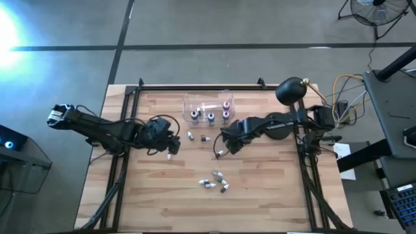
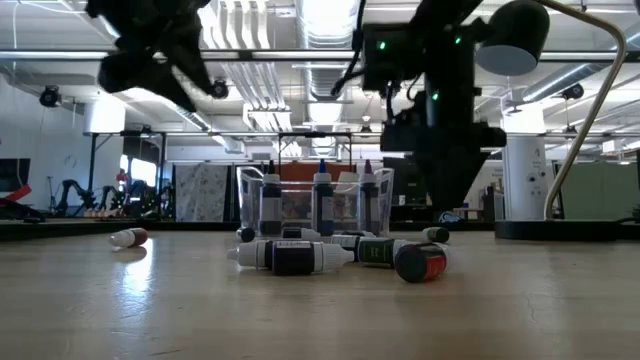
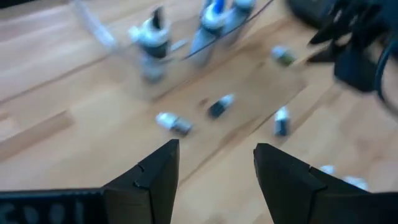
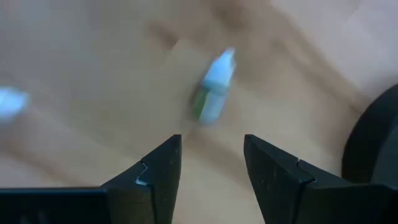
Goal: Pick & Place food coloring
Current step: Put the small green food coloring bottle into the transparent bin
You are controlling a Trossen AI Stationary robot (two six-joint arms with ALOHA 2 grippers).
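Several tiny food coloring bottles are in view. Some stand upright in the clear box [image 1: 208, 107] [image 2: 315, 200] near the table's far edge. Two lie loose in front of it [image 1: 190, 136] [image 1: 205, 138]. A cluster [image 1: 214, 182] [image 2: 300, 257] lies on its side toward the near edge. My left gripper [image 1: 170, 148] [image 3: 216, 168] hovers open, left of the loose pair. My right gripper [image 1: 220, 151] [image 4: 211, 168] hovers open above the table, with a white-capped, green-labelled bottle [image 4: 211, 87] lying ahead of its fingers.
A black lamp [image 1: 290, 91] [image 2: 510, 35] stands at the table's far right corner. Black frame rails [image 1: 195, 86] run along the far edge and both sides. One more small bottle [image 2: 128, 238] lies apart at the left. Bare wood [image 1: 156, 195] stretches along the near side.
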